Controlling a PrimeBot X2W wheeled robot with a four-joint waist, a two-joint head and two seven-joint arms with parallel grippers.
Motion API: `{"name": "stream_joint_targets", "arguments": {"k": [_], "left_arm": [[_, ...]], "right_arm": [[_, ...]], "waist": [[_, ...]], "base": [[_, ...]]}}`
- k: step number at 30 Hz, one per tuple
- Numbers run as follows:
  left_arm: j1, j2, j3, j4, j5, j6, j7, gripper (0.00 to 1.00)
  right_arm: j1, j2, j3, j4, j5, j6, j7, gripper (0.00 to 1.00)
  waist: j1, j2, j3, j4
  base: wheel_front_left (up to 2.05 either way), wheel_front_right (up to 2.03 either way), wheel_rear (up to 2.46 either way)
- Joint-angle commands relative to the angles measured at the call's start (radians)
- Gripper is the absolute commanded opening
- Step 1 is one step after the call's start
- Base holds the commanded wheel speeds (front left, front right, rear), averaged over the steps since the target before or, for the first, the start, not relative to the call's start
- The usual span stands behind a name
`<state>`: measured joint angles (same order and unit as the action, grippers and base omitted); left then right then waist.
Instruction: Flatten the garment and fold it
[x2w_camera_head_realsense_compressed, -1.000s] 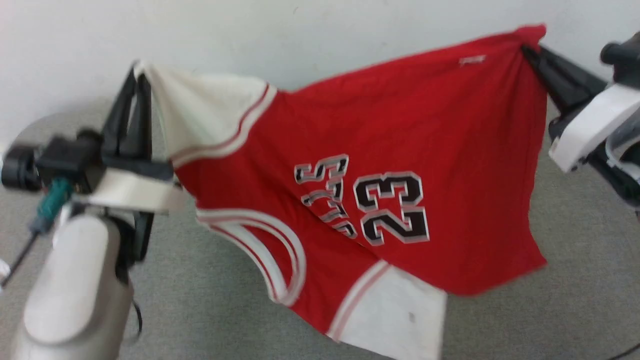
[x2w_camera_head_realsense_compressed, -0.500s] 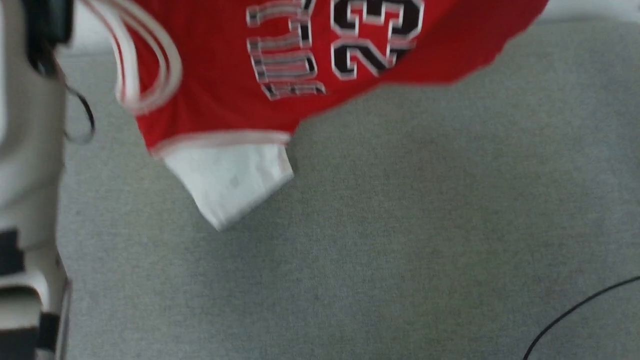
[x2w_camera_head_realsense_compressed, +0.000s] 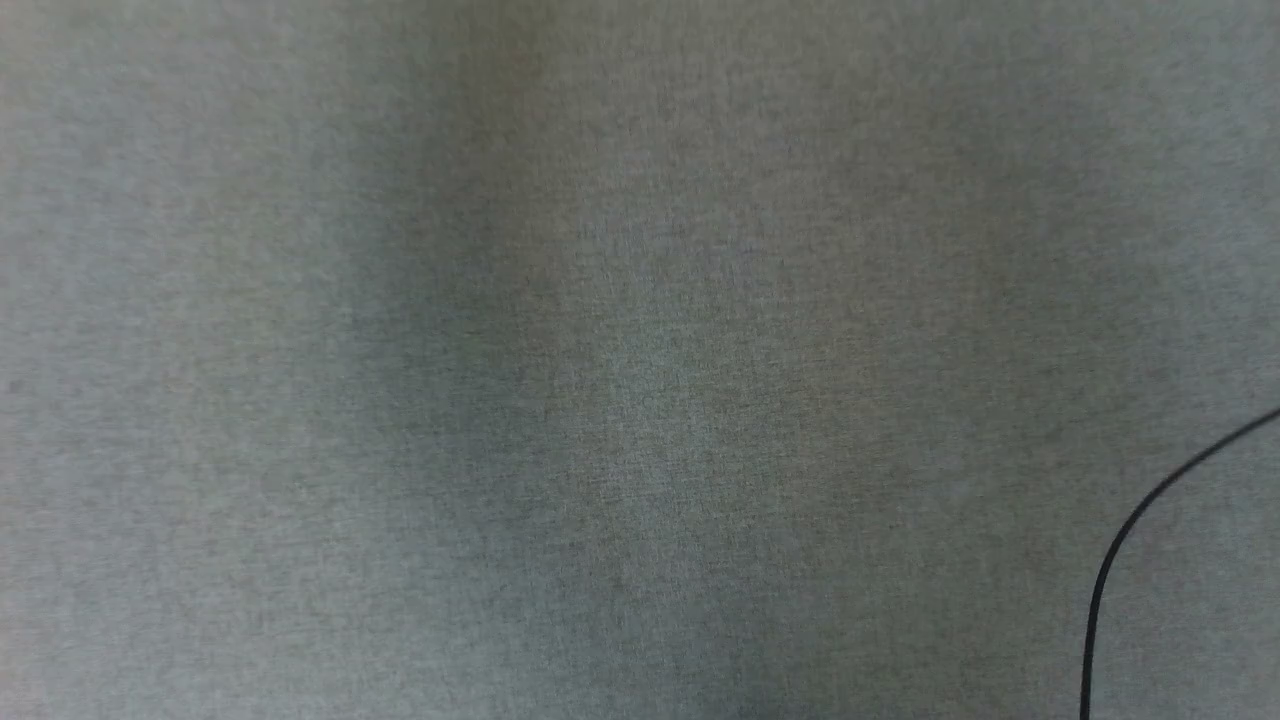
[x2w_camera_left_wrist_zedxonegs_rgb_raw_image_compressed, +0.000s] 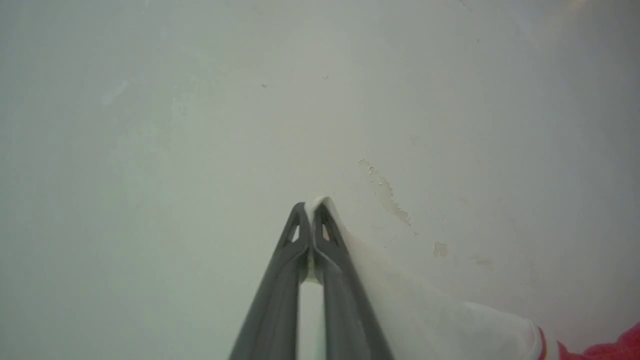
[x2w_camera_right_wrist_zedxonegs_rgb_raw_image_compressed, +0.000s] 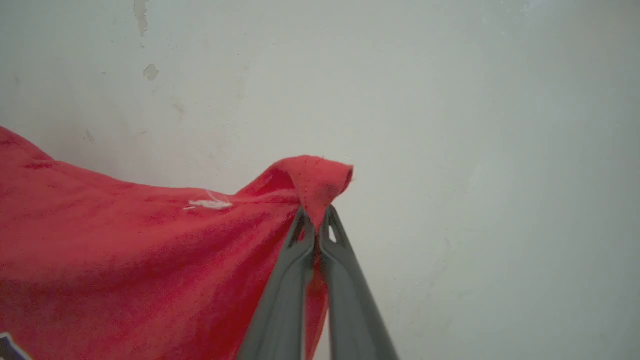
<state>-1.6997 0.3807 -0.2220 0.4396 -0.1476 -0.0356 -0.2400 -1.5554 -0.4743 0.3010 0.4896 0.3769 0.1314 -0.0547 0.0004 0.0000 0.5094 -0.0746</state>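
The garment (x2w_camera_right_wrist_zedxonegs_rgb_raw_image_compressed: 125, 250) hangs in the air as a red sheet across the left of the right wrist view. My right gripper (x2w_camera_right_wrist_zedxonegs_rgb_raw_image_compressed: 315, 212) is shut on a bunched red corner of it, which pokes out above the fingertips. In the left wrist view my left gripper (x2w_camera_left_wrist_zedxonegs_rgb_raw_image_compressed: 311, 207) is shut on the tip of a white sleeve (x2w_camera_left_wrist_zedxonegs_rgb_raw_image_compressed: 425, 310). That sleeve trails to the lower right, where its striped trim and red body (x2w_camera_left_wrist_zedxonegs_rgb_raw_image_compressed: 615, 347) begin. Both grippers point at a pale wall.
The head view looks straight down on a grey cloth surface (x2w_camera_head_realsense_compressed: 600, 380) with a thin black cable (x2w_camera_head_realsense_compressed: 1130, 540) curving in at the lower right. A pale wall (x2w_camera_left_wrist_zedxonegs_rgb_raw_image_compressed: 200, 125) with chipped paint (x2w_camera_left_wrist_zedxonegs_rgb_raw_image_compressed: 385, 192) stands close ahead of both grippers.
The head camera has tilted down, so the garment and both arms have left its picture and only the grey surface and cable remain.
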Motion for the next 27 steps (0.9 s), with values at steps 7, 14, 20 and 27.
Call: {"name": "stream_joint_targets", "arguments": {"k": [7,14,20,27], "left_arm": [[-0.043,0.028,0.013,0.089,0.001,-0.017,-0.019,0.00],[0.125,0.017,0.049,0.067,-0.034,-0.014,-0.021,0.00],[0.463,-0.003,0.097,-0.033,-0.067,-0.025,-0.022,0.00],[0.943,-0.034,0.176,-0.163,-0.094,-0.027,-0.022,0.00]], "right_arm": [[-0.071,0.020,0.041,0.094,-0.007,-0.001,-0.032,0.00],[0.050,0.024,0.155,0.170,0.024,-0.001,-0.091,0.00],[0.239,0.030,0.297,0.205,0.076,-0.001,-0.146,0.00],[0.496,0.000,0.427,0.183,0.159,-0.001,-0.183,0.00]], "waist": [[-0.0004,0.0000,0.065,-0.007],[-0.0004,0.0000,0.016,0.011],[-0.0004,0.0000,-0.087,0.020],[-0.0004,0.0000,-0.220,0.037]], "base": [[0.00,0.00,0.00],[0.00,0.00,0.00],[0.00,0.00,0.00],[0.00,0.00,0.00]]}}
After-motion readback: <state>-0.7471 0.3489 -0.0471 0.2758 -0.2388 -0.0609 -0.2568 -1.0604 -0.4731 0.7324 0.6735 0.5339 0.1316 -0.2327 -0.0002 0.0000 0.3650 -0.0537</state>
